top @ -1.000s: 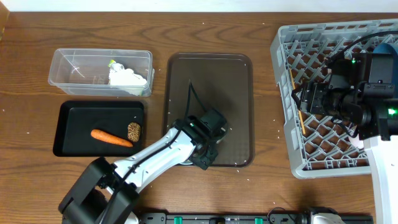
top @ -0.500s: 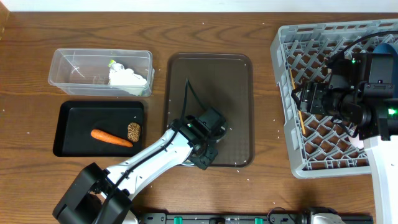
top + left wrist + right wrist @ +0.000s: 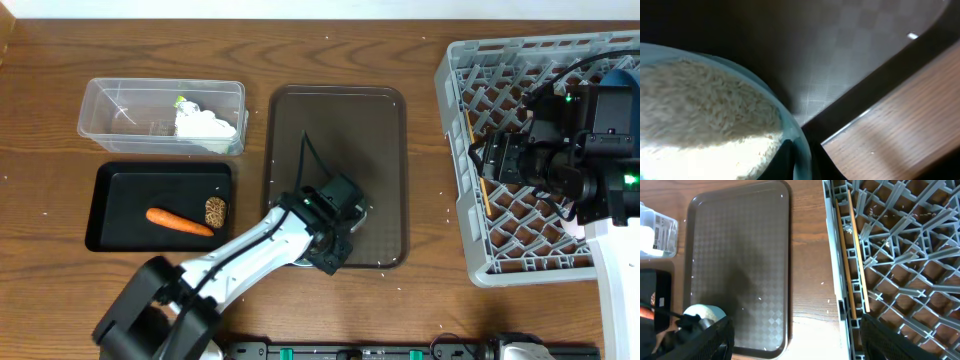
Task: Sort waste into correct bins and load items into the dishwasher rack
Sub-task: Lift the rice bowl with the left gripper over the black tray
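Observation:
My left gripper (image 3: 335, 228) is at the near edge of the dark-brown serving tray (image 3: 340, 120), shut on the rim of the light-blue cup (image 3: 790, 125). The cup holds white rice (image 3: 705, 95) and also shows in the right wrist view (image 3: 702, 312). My right gripper (image 3: 487, 160) hangs open and empty over the left side of the grey dishwasher rack (image 3: 470, 60). The wooden chopsticks (image 3: 847, 245) lie along the rack's left wall. The dark-blue plate (image 3: 625, 70) shows in the rack behind the right arm. The white bowl is hidden.
The clear tub (image 3: 110, 100) holds the white napkin (image 3: 205, 125) and the green-yellow wrapper (image 3: 181, 101). The black tray (image 3: 120, 180) holds the carrot (image 3: 180, 221) and the brown lump (image 3: 215, 211). Loose rice grains dot the table (image 3: 440, 215).
The left arm's rear links have shifted slightly; its gripper stays on the cup in the same spot. The right arm has not moved.

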Available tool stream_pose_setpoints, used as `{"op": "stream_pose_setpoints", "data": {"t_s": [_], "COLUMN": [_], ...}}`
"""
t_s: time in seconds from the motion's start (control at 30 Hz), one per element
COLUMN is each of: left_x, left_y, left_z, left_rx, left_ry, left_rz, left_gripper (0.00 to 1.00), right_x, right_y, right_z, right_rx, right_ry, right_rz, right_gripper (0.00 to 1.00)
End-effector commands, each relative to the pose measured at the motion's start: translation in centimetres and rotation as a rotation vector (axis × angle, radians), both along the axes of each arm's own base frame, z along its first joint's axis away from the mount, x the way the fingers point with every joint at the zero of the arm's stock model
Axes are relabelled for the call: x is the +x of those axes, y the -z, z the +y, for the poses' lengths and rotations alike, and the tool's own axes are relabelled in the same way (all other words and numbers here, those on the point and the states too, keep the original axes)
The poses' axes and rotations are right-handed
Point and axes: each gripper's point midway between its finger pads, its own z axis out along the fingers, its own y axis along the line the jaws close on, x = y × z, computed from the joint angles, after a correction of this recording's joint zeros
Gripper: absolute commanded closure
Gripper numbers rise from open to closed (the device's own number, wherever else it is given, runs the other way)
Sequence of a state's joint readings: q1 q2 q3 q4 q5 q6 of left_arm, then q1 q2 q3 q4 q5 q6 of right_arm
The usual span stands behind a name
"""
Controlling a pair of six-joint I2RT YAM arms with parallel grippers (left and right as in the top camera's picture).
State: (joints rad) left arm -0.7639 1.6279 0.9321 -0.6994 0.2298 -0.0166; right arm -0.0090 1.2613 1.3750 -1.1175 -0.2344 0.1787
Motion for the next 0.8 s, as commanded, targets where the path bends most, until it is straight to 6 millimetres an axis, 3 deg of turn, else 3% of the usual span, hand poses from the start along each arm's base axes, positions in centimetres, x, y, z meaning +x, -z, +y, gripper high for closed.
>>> {"op": "stream_pose_setpoints", "data": {"t_s": [0.0, 0.07, 0.17, 0.23, 0.3, 0.43, 0.77], "left_x": [-0.8, -0.6, -0.3, -0.3, -0.3, 0.0, 2.8], "left_y": [1.2, 1.2, 1.3, 1.3, 1.3, 0.6, -7.1], "left_z": [0.6, 0.6, 0.6, 0.6, 0.6, 0.3, -1.5], "left_rx": [0.031, 0.029, 0.035, 0.036, 0.035, 0.029, -0.057], "left_ry": [0.014, 0.014, 0.017, 0.016, 0.017, 0.015, -0.010], "left_rz": [0.039, 0.030, 0.013, 0.013, 0.013, 0.011, -0.062], "left_gripper": [0.86, 0.76, 0.75, 0.79, 0.94, 0.94, 0.94], "right_x": [0.1, 0.1, 0.1, 0.1, 0.1, 0.1, 0.1], "right_y": [-0.3, -0.3, -0.3, -0.3, -0.3, -0.3, -0.3], "right_z": [0.3, 0.3, 0.3, 0.3, 0.3, 0.3, 0.3], "right_rx": [-0.004, -0.004, -0.004, -0.004, -0.004, -0.004, -0.004], "right_ry": [-0.012, -0.012, -0.012, -0.012, -0.012, -0.012, -0.012], "right_rz": [-0.010, -0.009, -0.009, -0.008, -0.008, -0.008, -0.008], "right_gripper": [0.27, 0.27, 0.27, 0.27, 0.27, 0.27, 0.27]}}
